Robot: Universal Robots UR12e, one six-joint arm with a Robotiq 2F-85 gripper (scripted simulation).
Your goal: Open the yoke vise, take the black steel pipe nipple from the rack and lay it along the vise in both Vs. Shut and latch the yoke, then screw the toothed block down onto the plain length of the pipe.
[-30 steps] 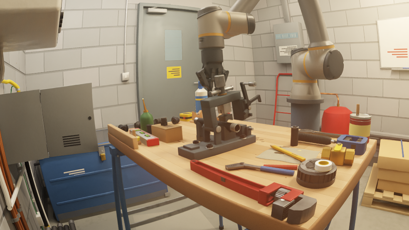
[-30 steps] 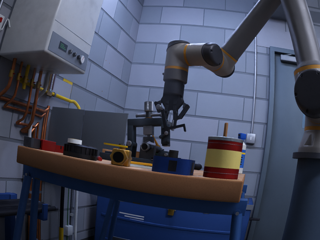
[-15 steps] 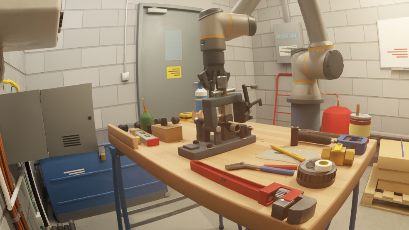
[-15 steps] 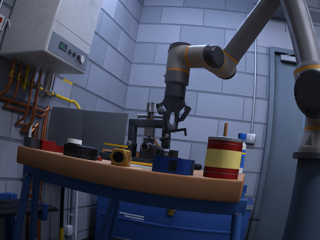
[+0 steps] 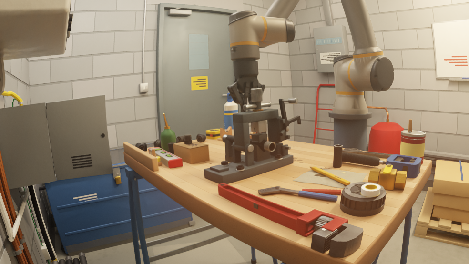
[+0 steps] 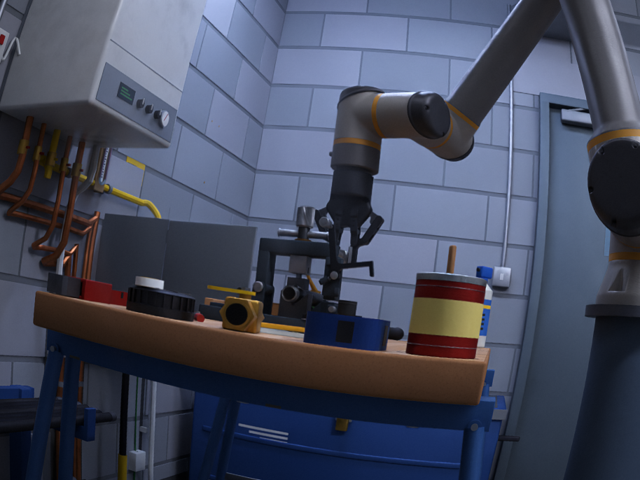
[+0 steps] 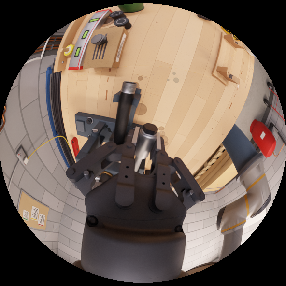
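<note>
The toothed block [image 5: 259, 126] under the yoke is mostly hidden by the frame of the dark yoke vise [image 5: 252, 144], which stands on its base plate in the middle of the bench. The black steel pipe nipple [image 7: 123, 112] lies along the vise, its threaded end [image 5: 269, 146] sticking out toward the bench's front. The yoke is down over the pipe. My gripper [image 7: 146, 145] stands at the yoke's far side, and its fingers are not on the silver handle bar [image 7: 144, 142] of the vise screw [image 5: 256, 95].
Behind the vise stand a white bottle [image 5: 230, 110], a green oil can [image 5: 167, 134] and a cardboard box [image 5: 191, 151]. A red pipe wrench [image 5: 288, 219], pliers [image 5: 297, 192], a black disc with tape [image 5: 362, 198] and a brass fitting [image 5: 388, 177] lie toward the bench's front.
</note>
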